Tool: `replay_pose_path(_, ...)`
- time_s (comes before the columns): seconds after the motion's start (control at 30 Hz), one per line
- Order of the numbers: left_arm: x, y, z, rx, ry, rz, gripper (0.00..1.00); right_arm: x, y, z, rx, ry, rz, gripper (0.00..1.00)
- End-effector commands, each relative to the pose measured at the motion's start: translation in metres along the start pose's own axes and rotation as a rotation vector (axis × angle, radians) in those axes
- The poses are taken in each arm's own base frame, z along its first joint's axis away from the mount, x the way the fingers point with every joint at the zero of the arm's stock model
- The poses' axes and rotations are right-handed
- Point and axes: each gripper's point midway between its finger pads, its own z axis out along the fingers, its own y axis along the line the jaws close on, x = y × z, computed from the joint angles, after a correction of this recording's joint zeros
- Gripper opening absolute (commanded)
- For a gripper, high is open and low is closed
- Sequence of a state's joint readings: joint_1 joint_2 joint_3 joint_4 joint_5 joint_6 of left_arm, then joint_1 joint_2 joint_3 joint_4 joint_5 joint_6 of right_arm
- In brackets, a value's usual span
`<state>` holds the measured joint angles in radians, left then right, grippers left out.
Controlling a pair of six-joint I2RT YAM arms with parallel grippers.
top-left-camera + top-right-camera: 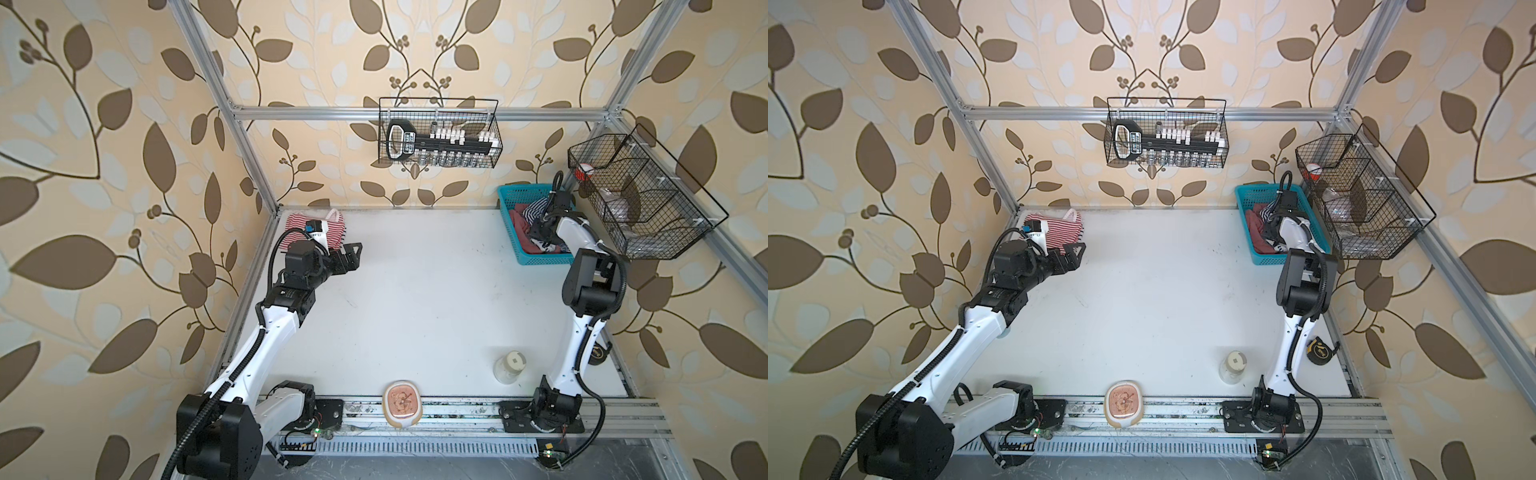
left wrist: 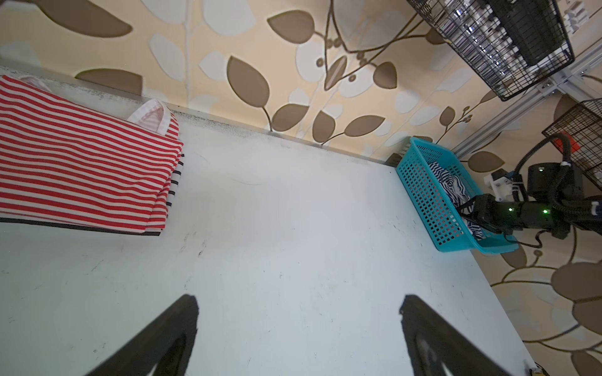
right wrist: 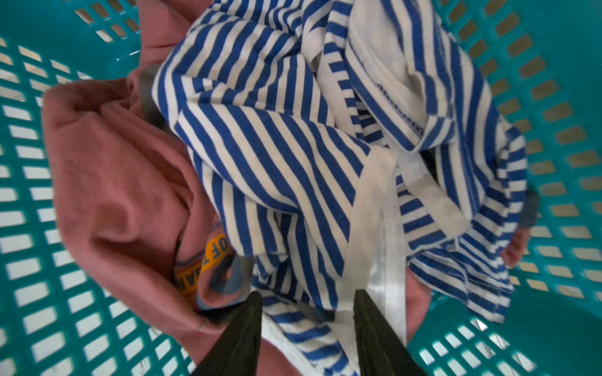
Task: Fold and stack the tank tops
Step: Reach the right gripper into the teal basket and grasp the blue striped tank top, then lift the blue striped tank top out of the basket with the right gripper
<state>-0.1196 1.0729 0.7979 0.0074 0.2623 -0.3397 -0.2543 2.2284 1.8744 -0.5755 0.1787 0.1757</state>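
Observation:
A folded red-and-white striped tank top (image 1: 316, 230) (image 1: 1059, 230) (image 2: 81, 169) lies at the table's far left corner, with a dark-striped edge (image 2: 176, 182) showing under it. My left gripper (image 1: 353, 253) (image 1: 1077, 253) (image 2: 298, 302) hovers beside it, open and empty. In the teal basket (image 1: 509, 216) (image 1: 1246, 216) (image 3: 49, 293), the navy-and-white striped tank top (image 3: 277, 146) (image 2: 449, 185) lies crumpled on the dusty red one (image 3: 123, 182) (image 1: 521, 222). My right gripper (image 3: 308, 294) (image 1: 536, 232) is down in the basket. Its jaws stand half apart astride a fold of the navy-striped top.
A wire basket of tools (image 1: 438, 133) hangs on the back wall, and another wire basket (image 1: 640, 195) on the right wall just beyond the teal one. A clear jar (image 1: 510, 365) and a peach dish (image 1: 402, 403) sit near the front edge. A tape measure (image 1: 1320, 351) lies at the right.

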Motion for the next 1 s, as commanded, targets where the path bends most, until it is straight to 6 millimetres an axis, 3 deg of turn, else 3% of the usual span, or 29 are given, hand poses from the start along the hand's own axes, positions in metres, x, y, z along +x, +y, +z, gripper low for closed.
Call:
replay_pose_path(0.0,-0.020,-0.022,-0.011,0.059,-0.045,0.041,0.99,-0.005,0.003,0.009,-0.033,-0.001,0.026,0.46)
replay_pose_path(0.13,-0.021,-0.023,-0.011,0.061,-0.046,0.041,0.99,-0.001,0.003,0.018,-0.049,0.018,0.028,0.37)
replay_pose_path(0.3,-0.023,-0.026,-0.012,0.067,-0.051,0.044,0.99,-0.001,0.002,0.013,-0.055,0.018,0.033,0.00)
replay_pose_path(0.8,-0.024,-0.035,-0.017,0.098,-0.060,0.053,0.99,-0.031,-0.014,-0.096,-0.059,-0.214,0.063,0.00)
replay_pose_path(0.97,-0.024,-0.038,-0.021,0.110,-0.066,0.057,0.99,-0.053,-0.008,-0.162,-0.120,-0.350,0.068,0.00)
